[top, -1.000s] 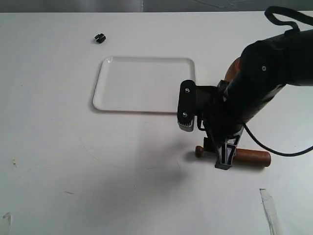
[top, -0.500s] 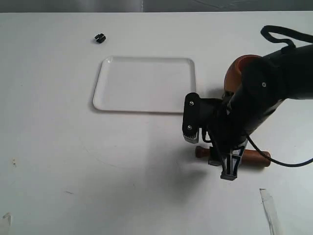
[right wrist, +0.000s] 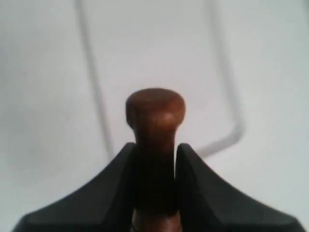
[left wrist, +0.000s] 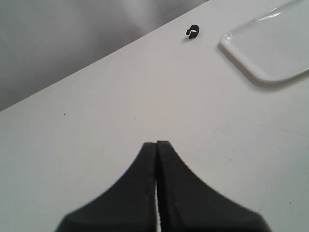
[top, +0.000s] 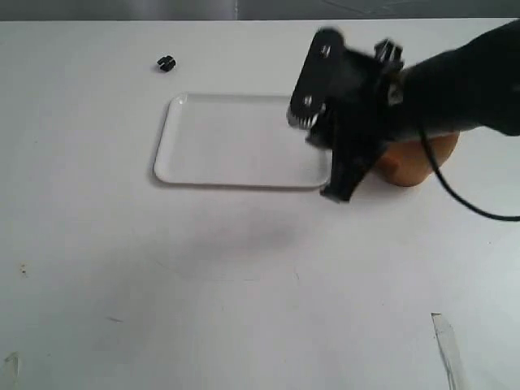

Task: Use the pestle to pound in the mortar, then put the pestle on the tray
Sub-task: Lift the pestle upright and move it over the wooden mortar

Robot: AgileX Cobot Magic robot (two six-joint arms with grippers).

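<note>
In the right wrist view my right gripper [right wrist: 155, 147] is shut on the pestle [right wrist: 155, 108], gripping the narrow handle just under its small knob. In the exterior view that gripper [top: 337, 189] hangs above the table at the right edge of the white tray [top: 227, 142], and the arm hides the pestle. The light brown mortar [top: 413, 162] stands just right of the tray, partly behind the arm, with its inside hidden. The tray [right wrist: 159, 58] shows blurred beyond the knob. My left gripper [left wrist: 157, 144] is shut and empty above bare table, with a tray corner [left wrist: 270, 53] off to one side.
A small black clip [top: 166, 62] lies on the table beyond the tray's far left corner, also seen in the left wrist view as the clip [left wrist: 192, 31]. A clear strip [top: 448, 345] lies near the front right of the white table.
The right gripper closed on the pestle lying at the front right, lifted it off the table and carried it up and back, beside the mortar and tray edge.
</note>
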